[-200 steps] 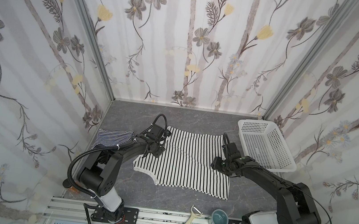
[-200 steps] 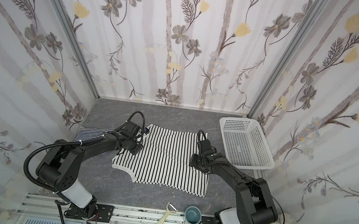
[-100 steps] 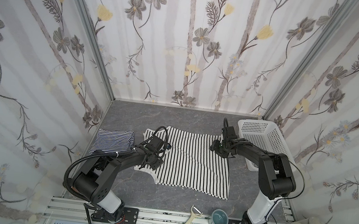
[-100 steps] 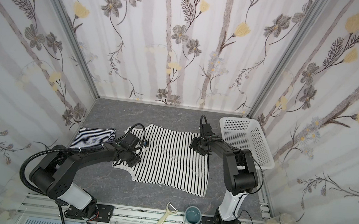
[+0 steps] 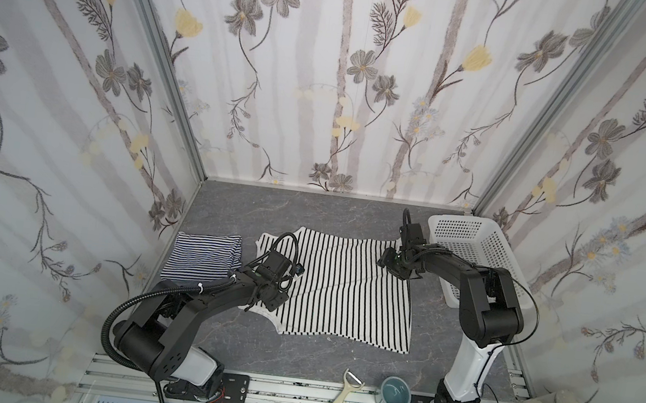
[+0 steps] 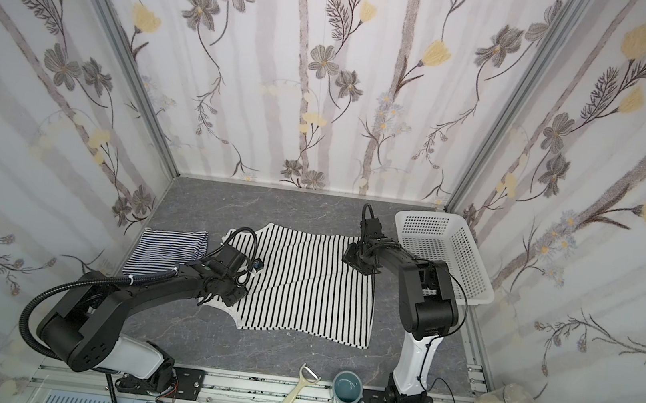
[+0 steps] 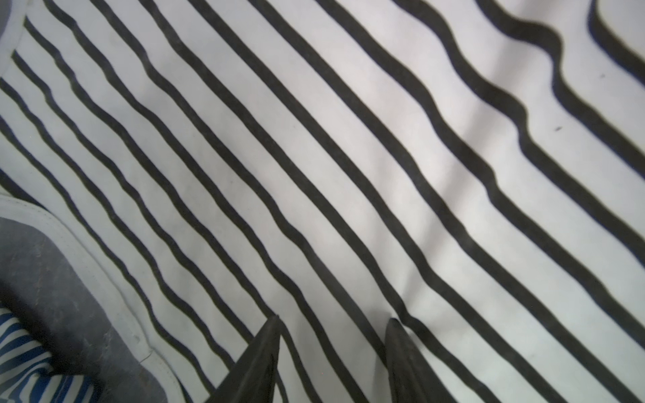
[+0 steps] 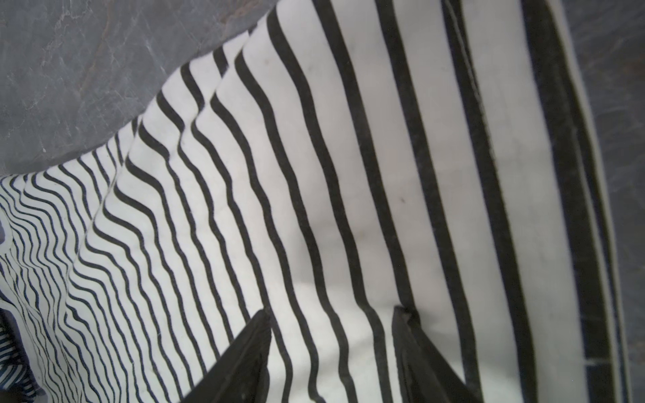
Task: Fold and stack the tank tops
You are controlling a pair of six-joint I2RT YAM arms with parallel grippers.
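- We are looking at the wide-striped top [image 5: 343, 293]. It is lying spread flat and unfolded in the middle of the table [image 5: 311, 213] in both top views.
- The navy top [image 5: 201, 256] is sitting already folded just beside it, on the left.
- The left pincer [image 7: 334, 318] is working low over the spread top's left part, near the armhole edge. Its jaws are standing parted with only flat cloth at the tips, so nothing is being held.
- The right pincer [image 8: 331, 308] is standing at the top's far right corner, next to the basket [image 5: 461, 220]. Its jaws are parted too, and the tips are touching the cloth and dimpling it a little.
- A second ago the right pincer was at the middle of the right edge — now it is reaching farther back, with its elbow raised. The left pincer has come nearer along the left side, away from the far strap.
- The cloth itself has shifted only a little, so we are judging this as lining up for the first fold — no fold has begun, and stacking is still waiting.
- The peeler [image 5: 343, 395] and the cup [image 5: 394, 392] are lying idle on the near rail.
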